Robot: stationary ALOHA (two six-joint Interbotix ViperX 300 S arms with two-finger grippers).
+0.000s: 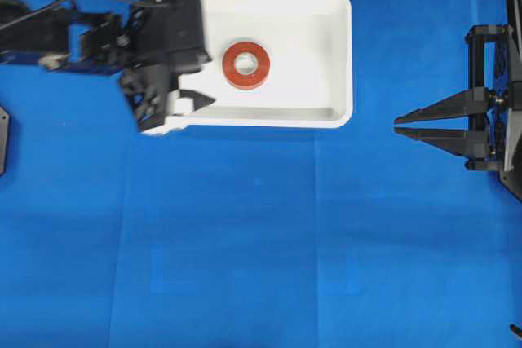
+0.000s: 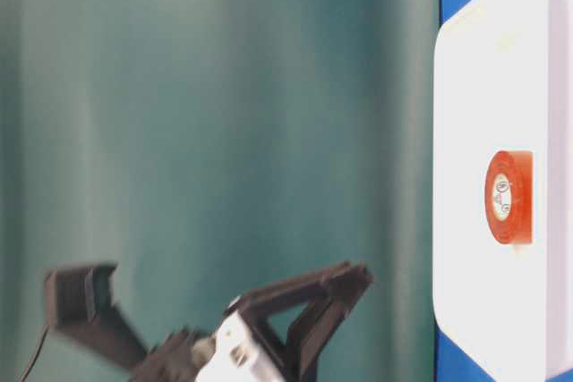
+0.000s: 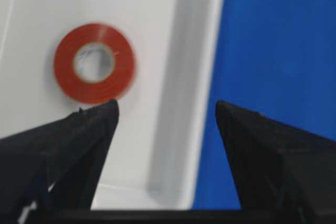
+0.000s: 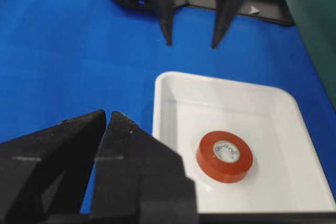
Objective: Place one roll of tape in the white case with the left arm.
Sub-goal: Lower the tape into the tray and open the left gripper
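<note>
The orange-red roll of tape (image 1: 230,65) lies flat inside the white case (image 1: 346,55), left of its middle. It also shows in the left wrist view (image 3: 65,66) and the right wrist view (image 4: 208,159). My left gripper (image 1: 196,79) is open and empty. It hangs above the case's left end, apart from the roll. In the left wrist view (image 3: 165,111) one finger is over the case floor (image 3: 178,77) and the other over blue cloth. My right gripper (image 1: 397,125) is shut and empty, right of the case.
Blue cloth (image 1: 245,242) covers the table. The case's rim (image 4: 163,119) stands between my right gripper (image 4: 106,116) and the roll. The left gripper (image 4: 191,43) shows beyond the case. The table-level view shows the case (image 2: 483,87), the roll (image 2: 524,194) and the left gripper (image 2: 219,279).
</note>
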